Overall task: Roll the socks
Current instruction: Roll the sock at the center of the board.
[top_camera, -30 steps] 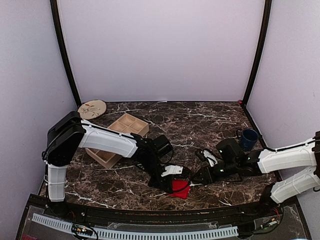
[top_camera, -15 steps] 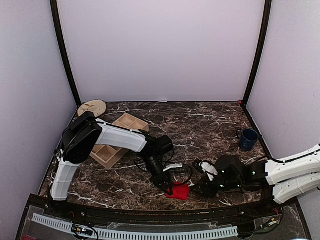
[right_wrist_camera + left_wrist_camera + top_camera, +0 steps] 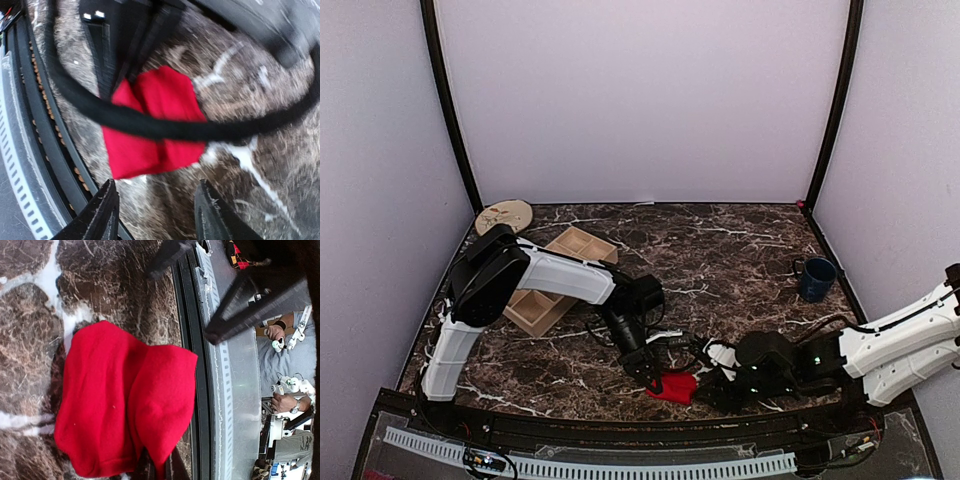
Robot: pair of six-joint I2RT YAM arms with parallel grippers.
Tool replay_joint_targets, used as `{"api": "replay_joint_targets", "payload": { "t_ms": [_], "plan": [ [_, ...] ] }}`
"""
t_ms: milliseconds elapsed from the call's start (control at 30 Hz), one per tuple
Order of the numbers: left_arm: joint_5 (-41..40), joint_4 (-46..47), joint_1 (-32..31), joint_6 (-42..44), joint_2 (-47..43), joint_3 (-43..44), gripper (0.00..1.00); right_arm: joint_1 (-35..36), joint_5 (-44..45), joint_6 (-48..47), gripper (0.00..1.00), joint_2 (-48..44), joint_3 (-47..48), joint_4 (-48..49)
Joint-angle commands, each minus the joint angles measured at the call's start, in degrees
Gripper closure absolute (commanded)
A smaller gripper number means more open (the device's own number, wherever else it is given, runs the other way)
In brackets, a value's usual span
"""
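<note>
Rolling the red sock [image 3: 115, 400], lower middle of the frame: my left hand [image 3: 652, 377] is clamped on its edge and my right hand [image 3: 157, 215] waits with fingers apart. Next, I think, it must catch the fold.

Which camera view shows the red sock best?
The left wrist view: the red sock looms large, its folded layers clear. The right wrist view is blurred, with a black cable crossing the sock. The top view shows only a small red patch.
</note>
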Motion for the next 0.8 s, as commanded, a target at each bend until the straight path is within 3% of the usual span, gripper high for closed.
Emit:
{"api": "replay_joint_targets", "payload": {
  "t_ms": [0,767],
  "plan": [
    [-4.73,-3.11,0.16,-0.09,2.5,-0.32,1.0,1.55,0.24,-2.51,0.49,1.84,3.59,3.04],
    [-3.51,-3.82,0.77,0.97,3.03,0.22,1.0,1.78,-3.49,-6.87,0.42,12.23,8.34,6.99]
  ]
}}
